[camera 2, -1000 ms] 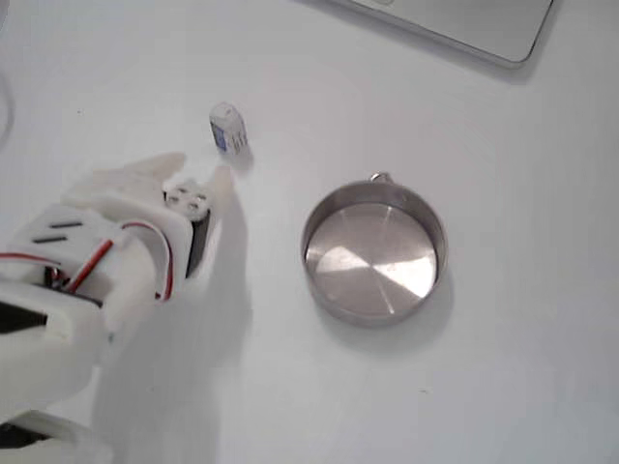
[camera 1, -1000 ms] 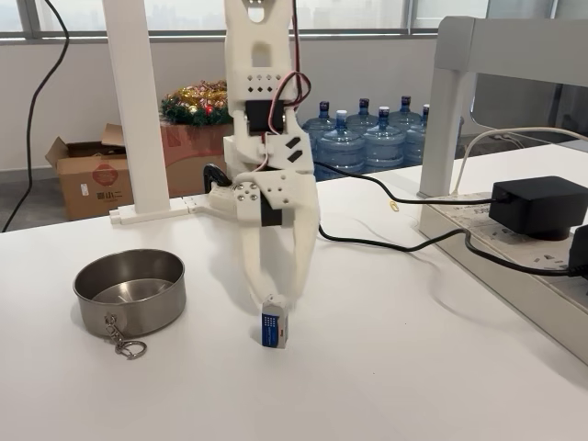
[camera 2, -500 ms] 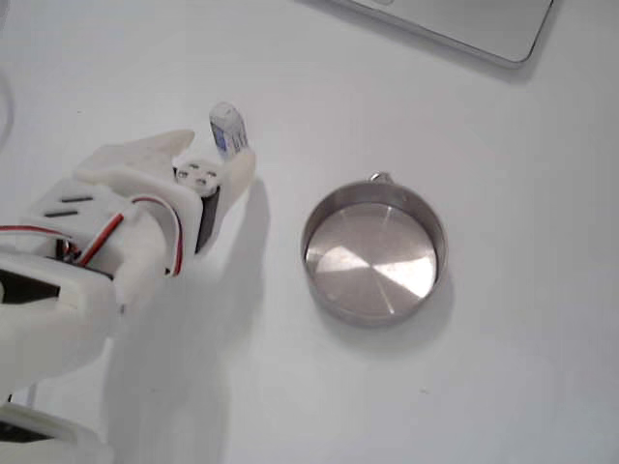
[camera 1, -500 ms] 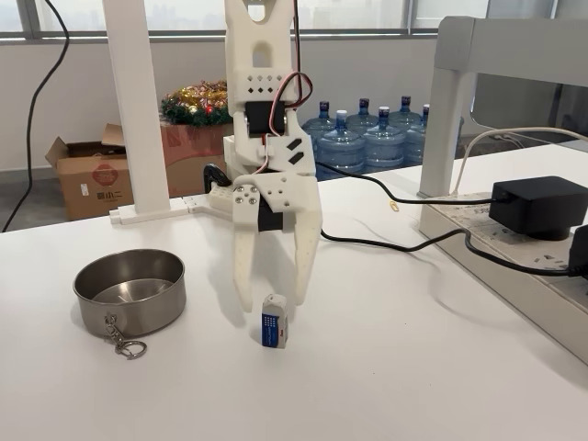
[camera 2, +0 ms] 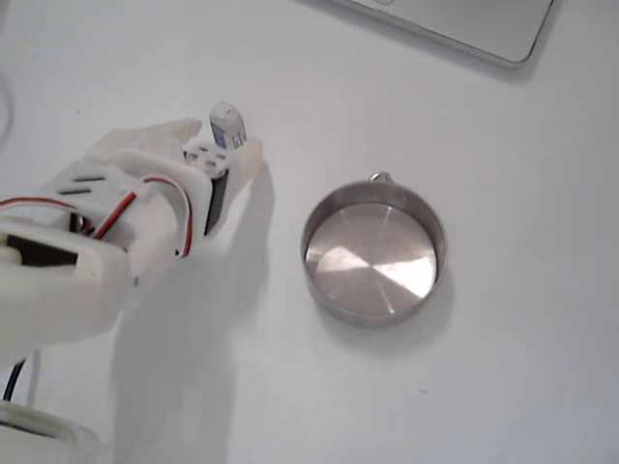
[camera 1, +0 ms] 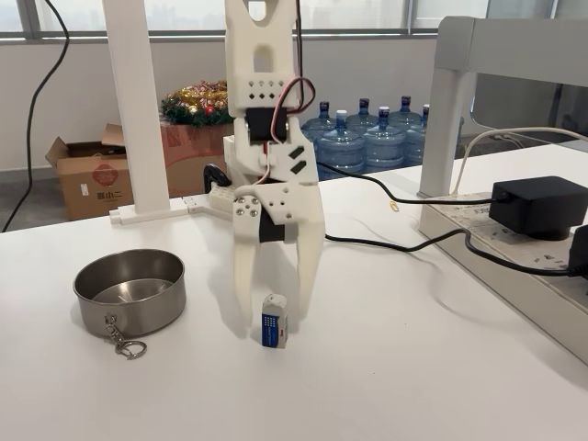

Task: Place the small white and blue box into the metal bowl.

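Observation:
The small white and blue box (camera 1: 274,322) stands upright on the white table, right of the metal bowl (camera 1: 138,312) in the front fixed view. My white gripper (camera 1: 273,328) slants down over the box, open, with one finger on each side of it and gaps between pads and carton. From above, the box (camera 2: 225,126) shows at the tips of the gripper (camera 2: 218,145), left of the bowl (camera 2: 334,304). The bowl holds nothing, and its chain and clip (camera 1: 124,340) hang at the front rim.
A black power adapter (camera 1: 537,204) sits on a power strip at the right, with black cables (camera 1: 395,243) running across the table behind the arm. A white post (camera 1: 138,110) stands at the back left. A grey slab (camera 2: 464,29) lies at the table's far edge.
The jaws have spread apart, and the gripper has moved forward, so its fingers now straddle the box. The box and the bowl have not moved.

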You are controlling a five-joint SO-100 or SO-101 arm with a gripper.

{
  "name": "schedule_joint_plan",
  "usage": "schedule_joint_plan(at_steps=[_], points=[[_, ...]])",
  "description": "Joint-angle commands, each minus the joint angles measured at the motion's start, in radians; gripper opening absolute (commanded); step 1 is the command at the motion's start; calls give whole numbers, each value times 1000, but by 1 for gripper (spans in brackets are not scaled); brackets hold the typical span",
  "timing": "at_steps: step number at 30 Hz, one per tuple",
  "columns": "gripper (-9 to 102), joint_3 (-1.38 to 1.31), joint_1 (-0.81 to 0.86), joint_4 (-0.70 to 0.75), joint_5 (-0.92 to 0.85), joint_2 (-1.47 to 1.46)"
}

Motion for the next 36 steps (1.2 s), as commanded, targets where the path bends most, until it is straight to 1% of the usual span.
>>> schedule_joint_plan(at_steps=[1, 23, 28, 33, 36], points=[[21, -51, -5, -17, 9, -18], [20, -114, 9, -17, 9, -60], [14, -114, 11, -17, 9, -81], [13, -114, 12, -17, 9, -84], [9, -114, 12, -17, 9, -87]])
